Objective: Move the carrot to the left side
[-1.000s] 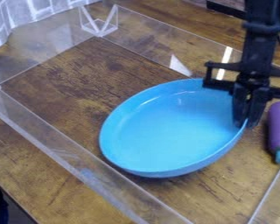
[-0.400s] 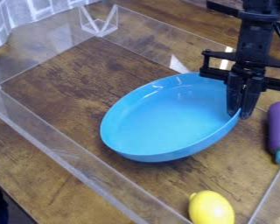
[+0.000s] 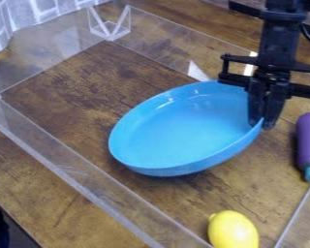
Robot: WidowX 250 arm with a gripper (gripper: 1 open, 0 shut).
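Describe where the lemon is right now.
In the camera view, the lemon sits at the bottom right, below the blue bowl and the purple eggplant.

We see a bright sky-blue bowl [image 3: 177, 131] just beside the black jaws [image 3: 260, 118], its rim a deeper blue and its inside a plain, even tone. To the other side of the jaws, we find an eggplant [image 3: 309, 145] in plain purple, with a teal-green tip. Nearer to us than the jaws, a lemon [image 3: 232, 231] shows solid yellow. Beneath the jaws, our bench [image 3: 67, 97] is warm brown with a streaky wood grain. Well apart from the jaws, in the far corner, we notice pale whitish cloth [image 3: 35, 14] with grey-blue shading.
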